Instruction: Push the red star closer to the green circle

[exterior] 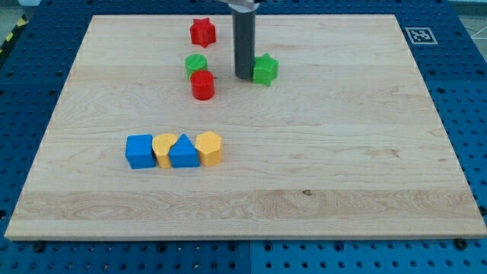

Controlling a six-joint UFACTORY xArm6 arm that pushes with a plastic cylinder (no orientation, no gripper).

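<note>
There are no jaws on this arm, so nothing is held; it ends in a straight dark rod, smooth and round, which comes down from the view's top. My tip (243, 78) rests on the tabletop (342, 167) and stands just beside the green star (265, 69), on its left side in the view. Whether the two really touch, I cannot tell.

The red star (202, 32) lies near the top edge of the board, up and to the left of my tip and apart from it. The green circle (196, 65) is below the red star (a short gap of bare wood is between them). Directly under the green circle, and touching it or nearly so, stands a red cylinder (203, 85).

Lower on the board, toward the view's left, four blocks make a tight row: a blue cube (139, 151), a yellow block (163, 149) with a heart-like shape, a blue triangular block (183, 151) and a yellow hexagonal block (209, 148). Each one touches its neighbour.

The tabletop is a pale wooden board with fine grain lines. All blocks look like smooth, matte pieces in plain colours.
</note>
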